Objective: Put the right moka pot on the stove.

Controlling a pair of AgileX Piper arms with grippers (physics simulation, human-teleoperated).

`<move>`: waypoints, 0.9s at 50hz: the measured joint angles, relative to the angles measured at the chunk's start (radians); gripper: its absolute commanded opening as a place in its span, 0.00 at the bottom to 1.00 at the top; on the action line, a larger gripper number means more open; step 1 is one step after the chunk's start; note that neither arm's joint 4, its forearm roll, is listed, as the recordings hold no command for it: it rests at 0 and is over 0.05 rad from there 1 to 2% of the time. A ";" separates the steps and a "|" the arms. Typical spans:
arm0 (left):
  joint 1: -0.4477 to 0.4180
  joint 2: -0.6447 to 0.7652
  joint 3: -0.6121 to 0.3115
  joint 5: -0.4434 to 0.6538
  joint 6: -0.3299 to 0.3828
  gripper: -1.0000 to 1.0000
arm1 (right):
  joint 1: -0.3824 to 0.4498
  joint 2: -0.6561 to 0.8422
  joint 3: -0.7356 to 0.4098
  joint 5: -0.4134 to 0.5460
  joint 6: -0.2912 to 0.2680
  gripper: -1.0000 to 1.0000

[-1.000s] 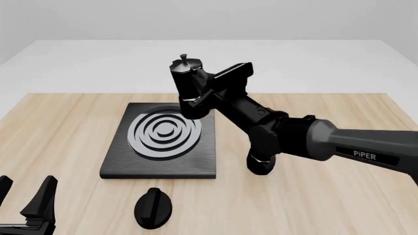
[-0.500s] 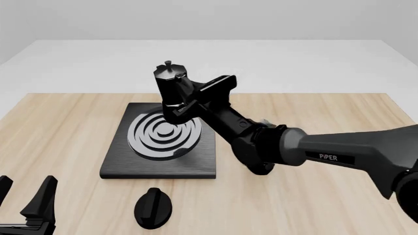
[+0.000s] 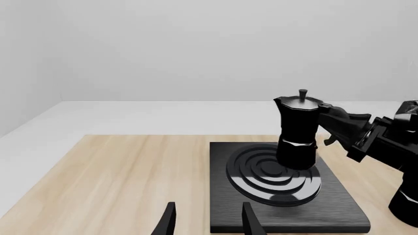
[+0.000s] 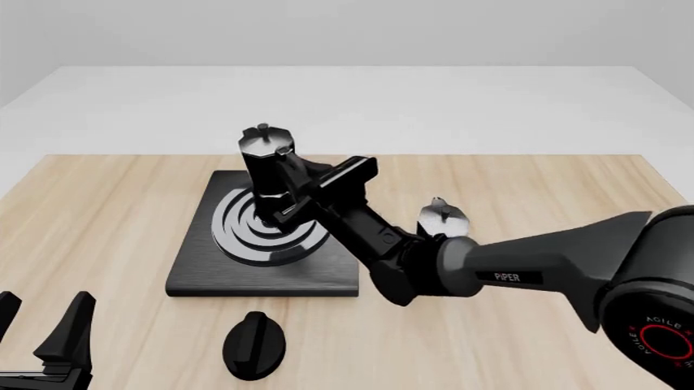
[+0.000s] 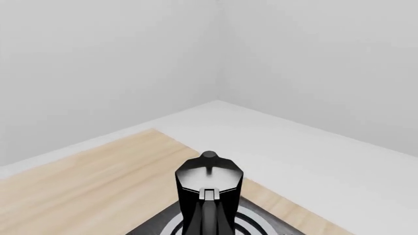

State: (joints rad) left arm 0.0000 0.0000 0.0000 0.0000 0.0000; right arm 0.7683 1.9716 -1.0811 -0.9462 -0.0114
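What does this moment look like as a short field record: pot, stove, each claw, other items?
held pot: moka pot, upright over the burner rings; contact with them unclear
stove: stove, flat on the table
right claw: right claw, shut on the pot's handle side
left claw: left claw, open, holding nothing, near edge
second pot: other moka pot, lower part hidden behind the right arm
knob: round knob, in front of the stove
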 measured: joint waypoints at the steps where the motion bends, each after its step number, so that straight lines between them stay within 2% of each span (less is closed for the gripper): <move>1: 0.000 0.000 0.000 0.000 0.000 1.00 | 0.002 0.004 0.002 -0.006 0.000 0.00; 18: 0.000 0.000 0.000 0.000 0.000 1.00 | 0.027 0.082 -0.013 -0.066 -0.004 0.00; 45: 0.000 0.000 0.000 0.000 0.000 1.00 | 0.016 0.215 -0.126 -0.068 0.009 0.00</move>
State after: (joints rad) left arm 0.0000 0.0000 0.0000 0.0000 0.0000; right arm 0.7845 2.1867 -1.2068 -1.0145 -0.0026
